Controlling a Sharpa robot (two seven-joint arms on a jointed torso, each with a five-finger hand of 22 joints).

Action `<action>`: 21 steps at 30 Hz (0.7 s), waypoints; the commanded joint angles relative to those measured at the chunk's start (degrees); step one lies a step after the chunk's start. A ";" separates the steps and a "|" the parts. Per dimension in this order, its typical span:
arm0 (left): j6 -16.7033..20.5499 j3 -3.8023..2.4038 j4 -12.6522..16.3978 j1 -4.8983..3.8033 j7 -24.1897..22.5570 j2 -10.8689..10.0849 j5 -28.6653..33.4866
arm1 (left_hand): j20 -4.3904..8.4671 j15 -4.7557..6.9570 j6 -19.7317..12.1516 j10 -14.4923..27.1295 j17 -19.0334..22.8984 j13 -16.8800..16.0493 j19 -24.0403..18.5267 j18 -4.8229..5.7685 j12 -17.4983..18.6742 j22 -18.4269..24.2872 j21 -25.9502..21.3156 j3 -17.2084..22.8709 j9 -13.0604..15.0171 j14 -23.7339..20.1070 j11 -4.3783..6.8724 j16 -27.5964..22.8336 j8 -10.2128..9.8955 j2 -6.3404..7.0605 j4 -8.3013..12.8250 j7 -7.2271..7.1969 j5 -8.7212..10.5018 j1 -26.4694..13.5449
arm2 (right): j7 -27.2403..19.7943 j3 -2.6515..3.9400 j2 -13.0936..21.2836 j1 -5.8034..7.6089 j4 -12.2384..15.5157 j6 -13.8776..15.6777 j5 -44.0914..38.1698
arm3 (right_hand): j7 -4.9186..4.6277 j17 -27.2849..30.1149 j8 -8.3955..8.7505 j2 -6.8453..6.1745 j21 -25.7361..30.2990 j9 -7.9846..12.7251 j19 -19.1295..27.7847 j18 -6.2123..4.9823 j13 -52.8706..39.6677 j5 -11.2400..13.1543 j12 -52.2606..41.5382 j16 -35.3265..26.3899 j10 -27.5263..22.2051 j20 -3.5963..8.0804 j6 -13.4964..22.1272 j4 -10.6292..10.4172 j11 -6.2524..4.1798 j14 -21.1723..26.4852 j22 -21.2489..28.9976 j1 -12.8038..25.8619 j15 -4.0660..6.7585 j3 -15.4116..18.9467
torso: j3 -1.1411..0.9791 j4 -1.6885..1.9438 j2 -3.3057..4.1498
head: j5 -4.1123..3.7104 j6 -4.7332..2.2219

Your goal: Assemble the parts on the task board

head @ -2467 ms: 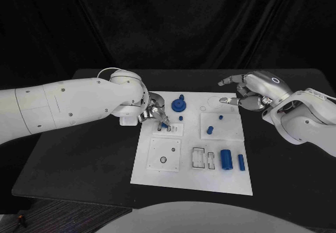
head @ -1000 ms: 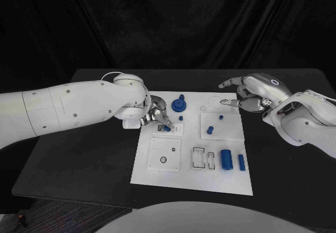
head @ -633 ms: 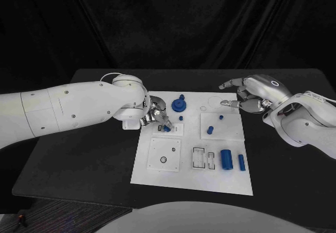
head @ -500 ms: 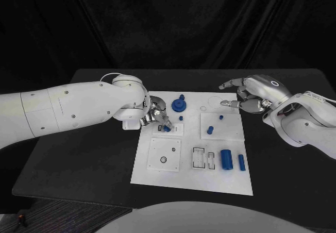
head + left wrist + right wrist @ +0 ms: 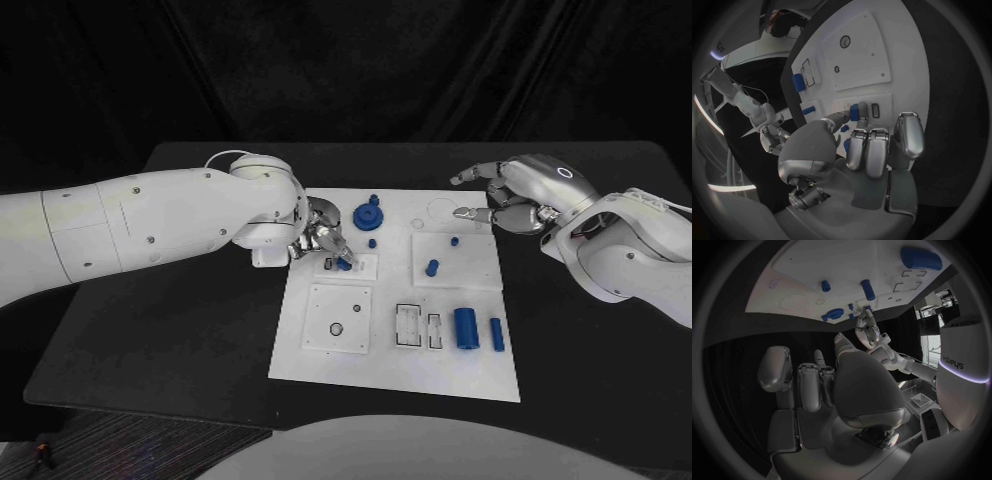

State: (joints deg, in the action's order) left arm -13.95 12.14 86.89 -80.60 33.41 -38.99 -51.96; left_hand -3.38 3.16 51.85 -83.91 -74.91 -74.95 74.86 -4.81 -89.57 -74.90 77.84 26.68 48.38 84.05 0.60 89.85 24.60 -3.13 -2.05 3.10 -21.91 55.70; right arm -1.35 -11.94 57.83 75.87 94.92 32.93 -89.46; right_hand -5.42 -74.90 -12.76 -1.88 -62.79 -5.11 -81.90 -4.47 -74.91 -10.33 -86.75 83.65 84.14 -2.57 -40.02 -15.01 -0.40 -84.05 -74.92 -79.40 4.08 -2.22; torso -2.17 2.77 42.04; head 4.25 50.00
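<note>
Partly hidden — small blue part (image 5: 343,264) under left hand (image 5: 320,240) fingers, grip unclear; right hand (image 5: 508,203) spread, empty.

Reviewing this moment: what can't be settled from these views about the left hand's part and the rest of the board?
- Head view: the left hand covers the small blue part at its fingertips; seated or still loose, cannot tell.
- Left wrist view: the fingers stand in front of that part, hiding its base.
- Head view: markings on the task board are too small to read.
- Right wrist view: the top of the picture cuts off part of the board.
</note>
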 commanded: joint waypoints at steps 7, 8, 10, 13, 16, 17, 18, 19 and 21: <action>1.23 0.02 -0.26 0.12 -1.16 0.13 0.24 | 0.00 -0.04 0.16 -5.32 -15.09 -14.11 -0.36 0.09 0.29 0.01 -0.24 0.40 0.00 5.95 0.08 0.15 -0.25 -0.44 -0.03 0.11 -0.38 -0.04 | 0.99 0.04 -0.01 -0.20 -0.10 -0.28 -0.34 | 0.00 -8.07 0.14 0.32 0.40 0.10 0.35 -0.74 -10.46 -0.39 0.35 -0.37 1.64 -0.04 -0.45 0.37 0.35 -3.97 -8.11 -0.26 -0.38 0.10 | 0.00 -0.01 0.01 | 0.06 0.00; 1.19 0.02 -0.28 0.12 -1.21 0.14 0.24 | 0.00 -0.04 0.16 -5.32 -15.09 -14.11 -0.36 0.09 0.29 0.01 -0.24 0.40 0.00 5.95 0.08 0.15 -0.25 -0.44 -0.03 0.11 -0.38 -0.04 | 1.01 0.04 -0.02 -0.21 -0.11 -0.31 -0.34 | 0.00 -8.07 0.14 0.32 0.40 0.10 0.35 -0.74 -10.46 -0.39 0.35 -0.37 1.64 -0.04 -0.45 0.37 0.35 -3.97 -8.11 -0.26 -0.38 0.10 | 0.01 0.00 0.02 | 0.09 0.00; 1.11 0.02 -0.35 0.12 -1.31 0.18 0.24 | 0.00 -0.04 0.16 -5.32 -15.09 -14.11 -0.36 0.09 0.29 0.01 -0.24 0.40 0.00 5.95 0.08 0.15 -0.25 -0.44 -0.03 0.11 -0.38 -0.04 | 1.03 0.04 -0.04 -0.21 -0.12 -0.35 -0.34 | 0.00 -8.07 0.14 0.32 0.40 0.10 0.35 -0.74 -10.46 -0.39 0.35 -0.37 1.64 -0.04 -0.45 0.37 0.35 -3.97 -8.11 -0.26 -0.38 0.10 | 0.00 0.02 0.01 | 0.10 0.00; 0.92 0.02 -0.47 0.12 -1.49 0.28 0.24 | -0.01 -0.04 0.18 -5.31 -15.09 -14.10 -0.35 0.09 0.29 0.01 -0.25 0.44 -0.01 5.95 0.08 0.15 -0.31 -0.45 -0.05 0.13 -0.37 -0.07 | 1.06 0.04 -0.07 -0.22 -0.15 -0.40 -0.34 | 0.00 -8.07 0.14 0.32 0.40 0.10 0.35 -0.74 -10.46 -0.39 0.35 -0.37 1.64 -0.04 -0.45 0.37 0.35 -3.97 -8.11 -0.26 -0.38 0.10 | -0.01 0.02 0.01 | 0.14 0.00; 0.81 0.02 -0.57 0.12 -1.68 0.40 0.24 | -0.01 -0.04 0.18 -5.31 -15.09 -14.10 -0.35 0.09 0.29 0.01 -0.25 0.44 -0.01 5.95 0.08 0.15 -0.31 -0.45 -0.05 0.13 -0.37 -0.07 | 1.07 0.04 -0.10 -0.22 -0.16 -0.44 -0.34 | 0.00 -8.07 0.14 0.32 0.40 0.10 0.35 -0.74 -10.46 -0.39 0.35 -0.37 1.64 -0.04 -0.45 0.37 0.35 -3.97 -8.11 -0.26 -0.38 0.10 | 0.01 0.02 0.03 | 0.15 0.00; 0.78 0.02 -0.60 0.12 -1.74 0.44 0.24 | -0.01 -0.04 0.18 -5.31 -15.09 -14.10 -0.35 0.09 0.29 0.01 -0.25 0.44 -0.01 5.95 0.08 0.15 -0.31 -0.45 -0.05 0.13 -0.37 -0.07 | 1.07 0.04 -0.11 -0.22 -0.17 -0.45 -0.34 | 0.00 -8.07 0.14 0.32 0.40 0.10 0.35 -0.74 -10.46 -0.39 0.35 -0.37 1.64 -0.04 -0.45 0.37 0.35 -3.97 -8.11 -0.26 -0.38 0.10 | 0.00 0.03 0.01 | 0.12 0.00; 0.76 0.02 -0.62 0.13 -1.78 0.48 0.24 | -0.01 -0.04 0.18 -5.31 -15.09 -14.10 -0.35 0.09 0.29 0.01 -0.25 0.44 -0.01 5.95 0.08 0.15 -0.31 -0.45 -0.05 0.13 -0.37 -0.07 | 1.08 0.04 -0.12 -0.23 -0.17 -0.47 -0.34 | 0.00 -8.07 0.14 0.32 0.40 0.10 0.35 -0.74 -10.46 -0.39 0.35 -0.37 1.64 -0.04 -0.45 0.37 0.35 -3.97 -8.11 -0.26 -0.38 0.10 | -0.01 0.01 0.01 | 0.15 0.00; 0.73 0.02 -0.64 0.13 -1.81 0.51 0.24 | -0.01 -0.04 0.18 -5.31 -15.09 -14.10 -0.35 0.09 0.29 0.01 -0.25 0.44 -0.01 5.95 0.08 0.15 -0.31 -0.45 -0.05 0.13 -0.37 -0.07 | 1.08 0.04 -0.13 -0.23 -0.18 -0.48 -0.34 | 0.00 -8.07 0.14 0.32 0.40 0.10 0.35 -0.74 -10.46 -0.39 0.35 -0.37 1.64 -0.04 -0.45 0.37 0.35 -3.97 -8.11 -0.26 -0.38 0.10 | -0.01 0.01 0.02 | 0.15 0.00; 0.63 0.02 -0.66 0.13 -1.84 0.54 0.24 | -0.01 -0.04 0.19 -5.27 -15.09 -14.05 -0.32 0.10 0.33 -0.01 -0.25 0.48 -0.02 5.95 0.07 0.15 -0.37 -0.48 -0.07 0.14 -0.35 -0.10 | 1.09 0.04 -0.15 -0.23 -0.18 -0.50 -0.34 | 0.00 -8.07 0.14 0.32 0.40 0.10 0.35 -0.74 -10.46 -0.39 0.35 -0.37 1.64 -0.04 -0.45 0.37 0.35 -3.97 -8.11 -0.26 -0.38 0.10 | -0.01 0.01 0.01 | 0.16 0.00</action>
State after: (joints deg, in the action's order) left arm -13.29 12.22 86.25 -80.54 32.73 -38.57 -51.95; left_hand -3.38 3.16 51.82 -83.92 -74.91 -74.95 74.86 -4.81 -89.57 -74.90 77.84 26.83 48.35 84.05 0.59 89.85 24.44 -3.12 -2.21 3.31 -22.18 55.70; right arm -1.26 -11.94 57.70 75.78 94.73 32.71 -89.46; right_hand -5.42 -74.91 -12.76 -1.88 -62.56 -5.07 -81.90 -4.47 -74.90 -10.33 -86.75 83.65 84.14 -2.57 -40.02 -15.01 -0.40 -84.05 -74.91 -79.40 4.08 -2.22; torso -2.17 2.77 42.05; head 4.42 50.00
